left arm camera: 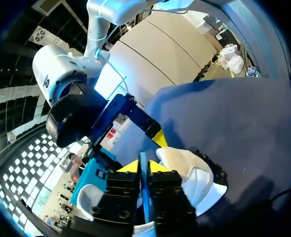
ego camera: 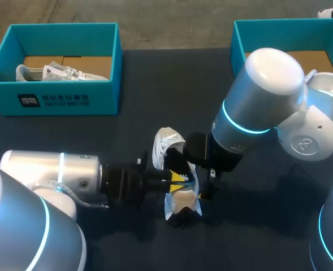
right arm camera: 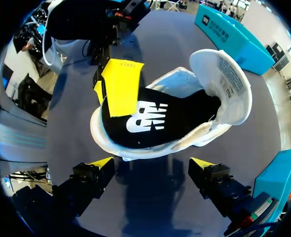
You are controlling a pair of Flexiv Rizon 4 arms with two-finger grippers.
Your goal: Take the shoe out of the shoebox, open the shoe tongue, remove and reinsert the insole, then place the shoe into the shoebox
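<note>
A white shoe lies mid-table, its tongue folded outward. A black insole with a white logo fills the inside. My left gripper comes in from the left and is shut on the shoe's thin side edge, with one yellow fingertip inside the shoe and the other outside. In the head view this left gripper sits at the shoe's left side. My right gripper hangs open just beside the shoe, its fingers along the shoe's right side without touching. From overhead, the right gripper is at the shoe's right side.
A teal shoebox stands at the back left with another white shoe inside. A second teal box stands at the back right, partly behind my right arm. Dark tabletop lies between the boxes and the shoe.
</note>
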